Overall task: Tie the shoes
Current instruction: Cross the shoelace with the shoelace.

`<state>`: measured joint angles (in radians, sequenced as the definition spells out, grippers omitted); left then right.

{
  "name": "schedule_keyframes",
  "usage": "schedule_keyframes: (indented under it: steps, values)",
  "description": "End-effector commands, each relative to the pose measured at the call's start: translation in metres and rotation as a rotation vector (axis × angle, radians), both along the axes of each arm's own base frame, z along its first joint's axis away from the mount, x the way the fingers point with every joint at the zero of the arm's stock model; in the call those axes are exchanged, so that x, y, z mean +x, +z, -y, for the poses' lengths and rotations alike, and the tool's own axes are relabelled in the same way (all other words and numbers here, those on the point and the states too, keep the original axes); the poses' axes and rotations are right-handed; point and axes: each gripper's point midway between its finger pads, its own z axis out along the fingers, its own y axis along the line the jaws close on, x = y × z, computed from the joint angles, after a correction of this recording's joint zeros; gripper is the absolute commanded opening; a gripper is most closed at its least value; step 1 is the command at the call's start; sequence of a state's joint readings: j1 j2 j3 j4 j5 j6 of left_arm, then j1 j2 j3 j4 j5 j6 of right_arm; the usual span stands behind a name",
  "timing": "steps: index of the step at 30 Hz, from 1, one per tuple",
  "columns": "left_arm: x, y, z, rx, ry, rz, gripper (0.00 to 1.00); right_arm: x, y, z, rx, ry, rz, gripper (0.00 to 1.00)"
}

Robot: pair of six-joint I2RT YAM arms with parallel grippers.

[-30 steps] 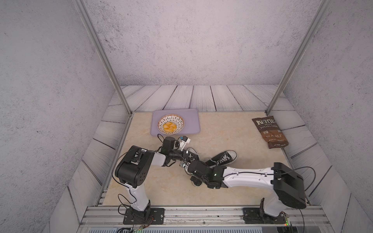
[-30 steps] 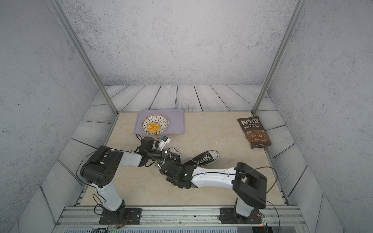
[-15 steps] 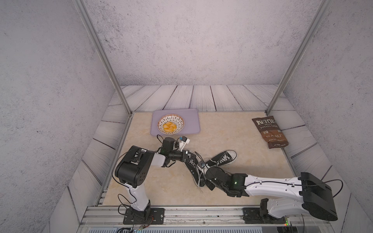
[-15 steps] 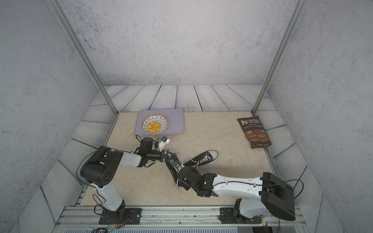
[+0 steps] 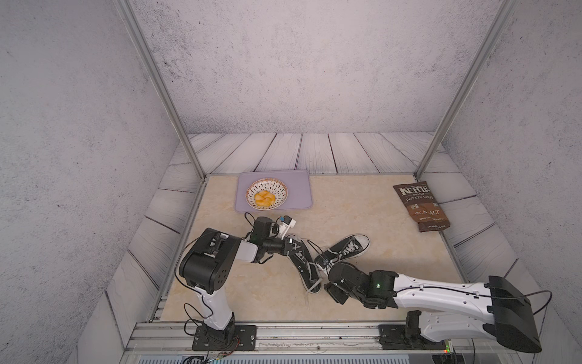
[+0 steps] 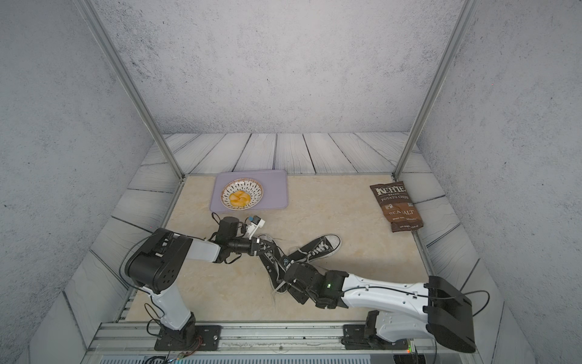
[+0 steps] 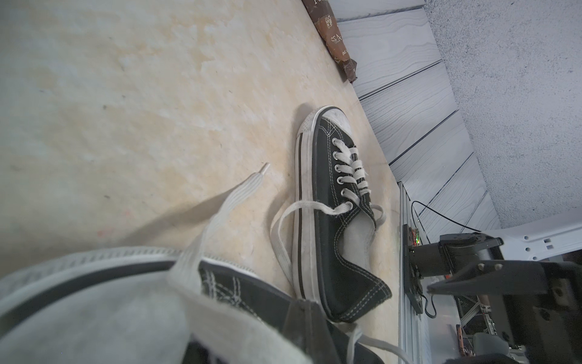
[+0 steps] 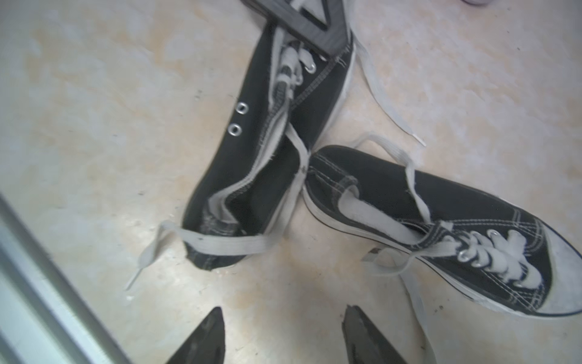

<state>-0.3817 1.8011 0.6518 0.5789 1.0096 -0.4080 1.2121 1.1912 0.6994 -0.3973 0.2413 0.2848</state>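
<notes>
Two small black canvas sneakers with white toe caps and loose white laces (image 5: 346, 249) lie with heels together on the beige tabletop (image 5: 362, 205), near the middle; the left pincer (image 5: 292, 247) is closed tight at the left sneaker's lacing; the right pincer (image 8: 283, 315) stands wide and empty near the heels.

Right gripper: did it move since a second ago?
Yes. The right gripper backed off the shoes, toward the front rail, and opened.

I work in a lab test cell, not a home: grey speckled wall panels (image 5: 299, 63) framed by slim aluminium posts (image 5: 160, 88), my arm bases (image 5: 220, 335) bolted to a metal rail (image 5: 315, 335) edging a beige stone-look tabletop (image 5: 346, 220).
</notes>
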Motion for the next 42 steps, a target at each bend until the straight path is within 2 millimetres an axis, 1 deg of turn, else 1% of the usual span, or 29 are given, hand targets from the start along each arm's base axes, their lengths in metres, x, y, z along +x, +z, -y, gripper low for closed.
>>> schedule_keyframes:
  steps: [1,4,5,6,7,8,9,10,12,14,15,17,18,21,27,31,34,36,40,42]
  values:
    - [0.004,0.011,-0.003,-0.008,0.006,0.043,0.02,-0.032,-0.003,-0.015,0.018,0.117,-0.146,0.64]
    - [0.004,0.011,-0.003,-0.004,0.01,0.044,0.03,-0.046,-0.014,-0.028,-0.063,0.22,-0.141,0.63]
    - [0.005,0.01,-0.003,-0.004,0.011,0.043,0.03,-0.05,-0.016,-0.035,-0.099,0.272,-0.129,0.62]
    - [0.005,0.01,-0.003,-0.003,0.013,0.042,0.03,-0.051,-0.017,-0.041,-0.131,0.3,-0.119,0.59]
    - [0.005,0.01,-0.003,-0.002,0.015,0.039,0.03,-0.05,-0.02,-0.046,-0.166,0.317,-0.115,0.53]
    - [0.006,0.009,-0.003,-0.002,0.019,0.036,0.03,-0.048,-0.022,-0.053,-0.191,0.319,-0.118,0.47]
    - [0.006,0.009,-0.003,-0.004,0.021,0.036,0.03,-0.047,-0.024,-0.058,-0.205,0.317,-0.129,0.43]
    - [0.006,0.01,-0.003,-0.007,0.024,0.038,0.02,-0.049,-0.028,-0.063,-0.211,0.31,-0.15,0.41]
    - [0.006,0.01,-0.004,-0.007,0.028,0.04,0.03,-0.053,-0.038,-0.071,-0.199,0.281,-0.184,0.41]
    - [0.006,0.011,-0.004,-0.005,0.032,0.043,0.02,-0.057,-0.052,-0.071,-0.191,0.235,-0.231,0.41]
    - [0.006,0.012,-0.004,-0.006,0.031,0.047,0.02,-0.056,-0.056,-0.069,-0.206,0.211,-0.237,0.41]
    - [0.005,0.015,-0.005,-0.005,0.028,0.049,0.02,-0.048,-0.061,-0.061,-0.253,0.141,-0.22,0.43]
    - [0.004,0.016,-0.005,-0.004,0.027,0.05,0.02,-0.047,-0.063,-0.061,-0.259,0.131,-0.221,0.45]
    - [0.003,0.018,-0.006,0.003,0.023,0.057,0.02,-0.051,-0.068,-0.065,-0.27,0.137,-0.248,0.47]
    - [0.002,0.018,-0.007,0.011,0.025,0.061,0.02,-0.045,-0.077,-0.069,-0.305,0.14,-0.259,0.5]
    - [0.002,0.019,-0.007,0.008,0.023,0.06,0.02,-0.044,-0.078,-0.08,-0.303,0.184,-0.259,0.53]
    - [0.001,0.019,-0.006,0.007,0.022,0.06,0.02,-0.042,-0.082,-0.083,-0.322,0.188,-0.252,0.53]
    - [0.001,0.02,-0.007,0.006,0.022,0.063,0.02,-0.039,-0.087,-0.082,-0.345,0.177,-0.244,0.51]
    - [0.001,0.019,-0.007,0.008,0.024,0.063,0.02,-0.032,-0.093,-0.08,-0.385,0.145,-0.223,0.41]
    - [0.002,0.019,-0.007,0.009,0.026,0.062,0.02,-0.031,-0.095,-0.08,-0.396,0.137,-0.219,0.39]
